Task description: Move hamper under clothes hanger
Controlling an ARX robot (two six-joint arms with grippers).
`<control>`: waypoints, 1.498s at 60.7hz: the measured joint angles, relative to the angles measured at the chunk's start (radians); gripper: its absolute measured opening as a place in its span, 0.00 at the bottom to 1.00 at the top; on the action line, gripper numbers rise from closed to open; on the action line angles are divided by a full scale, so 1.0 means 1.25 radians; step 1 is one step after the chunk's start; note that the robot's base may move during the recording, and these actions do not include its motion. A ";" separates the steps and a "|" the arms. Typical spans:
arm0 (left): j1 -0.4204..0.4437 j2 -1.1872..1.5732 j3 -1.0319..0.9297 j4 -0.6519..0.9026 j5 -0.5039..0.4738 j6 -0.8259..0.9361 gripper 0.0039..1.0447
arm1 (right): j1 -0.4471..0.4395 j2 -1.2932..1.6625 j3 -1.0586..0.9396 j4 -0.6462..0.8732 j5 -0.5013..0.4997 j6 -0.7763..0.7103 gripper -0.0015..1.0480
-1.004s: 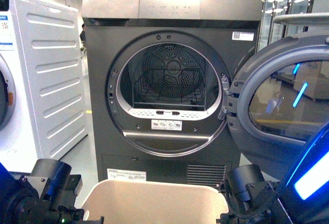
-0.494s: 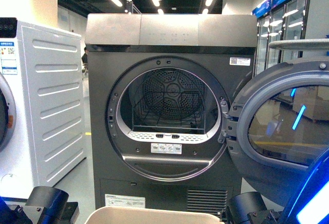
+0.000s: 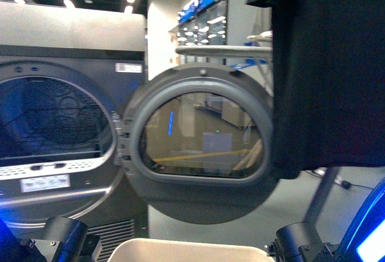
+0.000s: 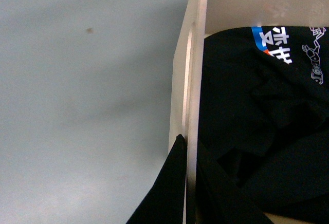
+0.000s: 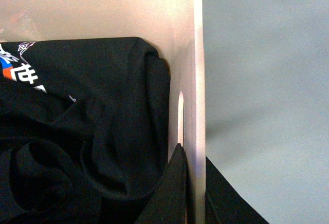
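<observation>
The left end effector (image 4: 187,149) and right end effector (image 5: 193,156) each pinch narrow on a wall of the hamper (image 3: 186,251); black clothes (image 5: 77,131) lie heaped inside, beside the fingers; beyond, the dryer (image 3: 48,124) has slid leftward; the clothes hanger (image 3: 222,50), draped with a black garment (image 3: 331,70), has appeared beyond the right end effector, partly cut off.
</observation>
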State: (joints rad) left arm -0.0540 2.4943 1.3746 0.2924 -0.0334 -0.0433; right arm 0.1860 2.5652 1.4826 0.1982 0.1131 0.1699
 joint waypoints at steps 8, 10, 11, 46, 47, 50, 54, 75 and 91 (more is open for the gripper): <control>0.004 0.000 0.000 0.000 -0.011 0.000 0.04 | 0.006 -0.001 -0.002 0.000 -0.007 0.000 0.03; 0.007 0.000 0.000 0.000 -0.014 0.000 0.04 | 0.009 -0.001 -0.002 0.000 -0.008 0.000 0.03; 0.008 0.000 0.000 0.000 -0.015 0.000 0.04 | 0.010 -0.001 -0.002 -0.001 -0.008 0.000 0.03; 0.012 -0.005 0.001 0.000 -0.013 0.000 0.04 | 0.013 -0.001 -0.002 -0.001 -0.007 0.000 0.03; 0.012 -0.005 0.001 0.000 -0.013 0.000 0.04 | 0.013 -0.001 -0.002 -0.001 -0.007 0.000 0.03; 0.012 -0.005 0.001 0.000 -0.013 0.000 0.04 | 0.013 -0.001 -0.002 -0.001 -0.009 0.000 0.03; 0.013 -0.005 0.001 0.000 -0.013 0.000 0.04 | 0.013 -0.001 -0.002 -0.001 -0.009 0.000 0.03; 0.013 -0.005 0.001 0.000 -0.015 0.000 0.04 | 0.013 -0.004 -0.002 -0.001 -0.008 0.000 0.03; -0.016 -0.005 0.002 0.000 0.011 0.000 0.04 | -0.016 -0.005 -0.006 -0.001 0.009 0.000 0.03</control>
State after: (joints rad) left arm -0.0746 2.4878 1.3766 0.2924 -0.0200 -0.0437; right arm 0.1658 2.5595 1.4750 0.1970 0.1242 0.1696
